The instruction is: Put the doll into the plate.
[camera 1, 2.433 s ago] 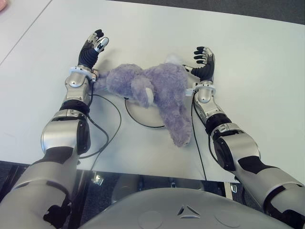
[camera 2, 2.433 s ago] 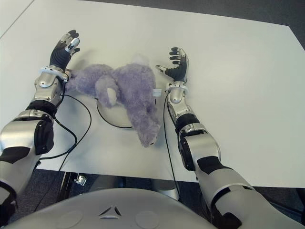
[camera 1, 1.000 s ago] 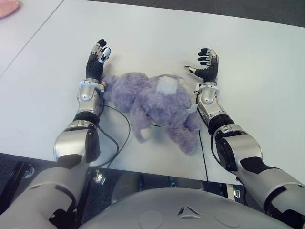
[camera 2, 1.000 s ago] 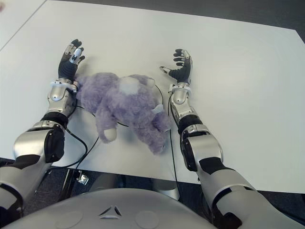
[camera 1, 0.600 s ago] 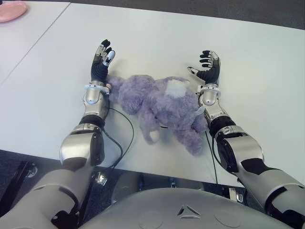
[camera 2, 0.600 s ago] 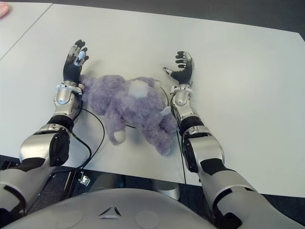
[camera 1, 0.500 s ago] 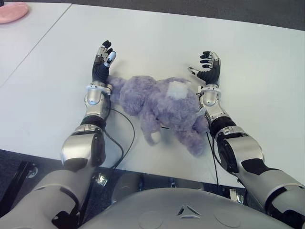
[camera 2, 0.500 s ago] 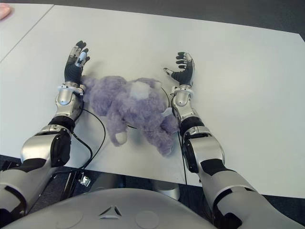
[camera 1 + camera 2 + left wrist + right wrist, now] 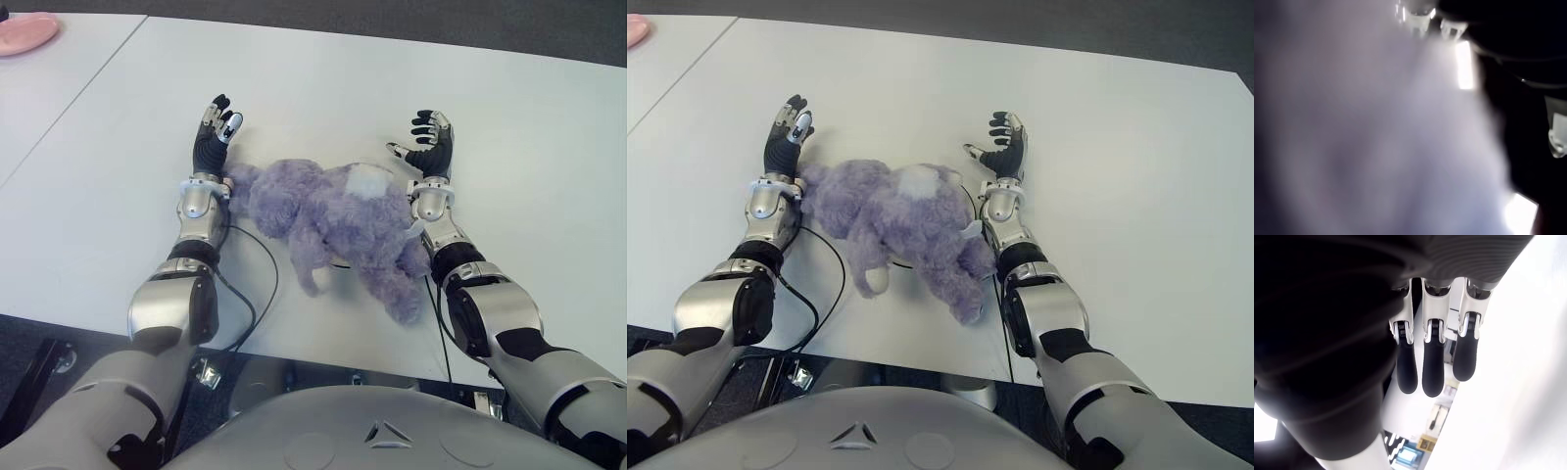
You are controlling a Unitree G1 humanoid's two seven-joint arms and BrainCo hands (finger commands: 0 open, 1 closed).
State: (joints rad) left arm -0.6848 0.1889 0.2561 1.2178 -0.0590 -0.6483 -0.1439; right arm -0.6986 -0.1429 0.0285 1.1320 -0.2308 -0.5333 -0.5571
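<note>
The doll [image 9: 328,217], a fluffy purple plush with a white patch on top, lies on the white table [image 9: 509,117] between my two hands. It covers most of the white plate, and only bits of the plate's dark rim [image 9: 969,199] show beside it. My left hand [image 9: 215,125] stands open at the doll's left end, with the plush touching its wrist. In the left wrist view, blurred purple fur of the doll [image 9: 1361,137] fills the picture. My right hand [image 9: 427,139] is open just right of the doll, its straight fingers [image 9: 1433,362] holding nothing.
A black cable [image 9: 263,286] loops from my left wrist toward the table's front edge [image 9: 294,345]. A pink object [image 9: 26,30] lies at the far left corner, beyond a seam in the tabletop.
The doll has rolled over on the plate, so its white patch now faces up. Both hands stay open on either side of it. The view has shifted slightly.
</note>
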